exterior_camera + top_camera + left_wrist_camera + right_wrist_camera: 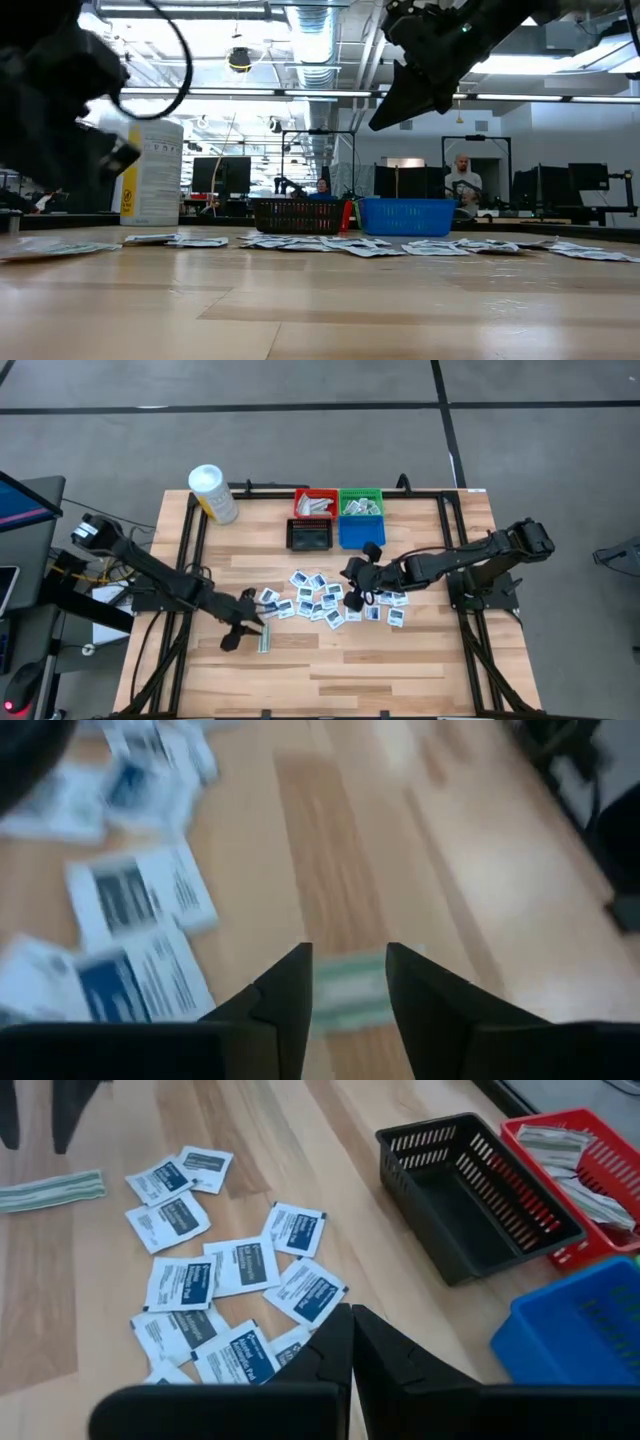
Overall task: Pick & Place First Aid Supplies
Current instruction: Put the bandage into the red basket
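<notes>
Several square white packets with blue print (320, 600) lie scattered flat on the wooden table; they also show in the right wrist view (230, 1270). A narrow pale green strip (265, 639) lies flat to their left. My left gripper (243, 622) is open and hovers over that strip, which shows between its fingers in the left wrist view (350, 988). From the right wrist view the strip (50, 1188) lies apart from those fingers. My right gripper (350, 1350) (357, 582) is shut and empty, raised above the right part of the pile.
At the far side stand a red bin (315, 503) and a green bin (361, 502), the red one holding strips and the green one small packets, with a black bin (310, 536) and a blue bin (360, 532) in front of them. A white tub with a yellow label (213, 492) stands far left. People show in the room beyond.
</notes>
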